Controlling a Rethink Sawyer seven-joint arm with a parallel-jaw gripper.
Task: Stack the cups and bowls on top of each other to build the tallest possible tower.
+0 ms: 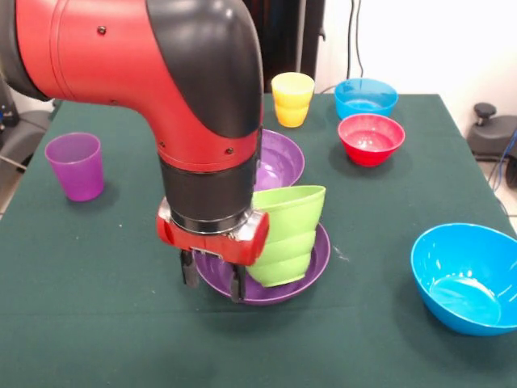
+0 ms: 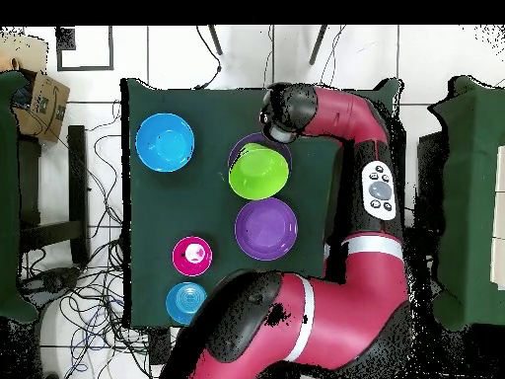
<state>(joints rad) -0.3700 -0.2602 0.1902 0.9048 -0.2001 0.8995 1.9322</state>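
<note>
Gripper (image 1: 213, 281) low beside a tilted lime bowl (image 1: 287, 234) in a purple bowl (image 1: 311, 263).
Fingers fully open, seemingly holding nothing — lime bowl leans just beside them, opening turned away.

Bare cloth (image 1: 121, 323) on my right; blue bowl (image 1: 468, 279) blocks my left.

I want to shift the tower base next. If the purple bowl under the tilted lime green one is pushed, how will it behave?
The purple bowl looks glossy and thin-walled, so it is probably light and would slide easily on the green cloth. The lime green bowl leans on its side inside it, so a push would likely topple or roll that one out. The gripper stands at its rim.
</note>
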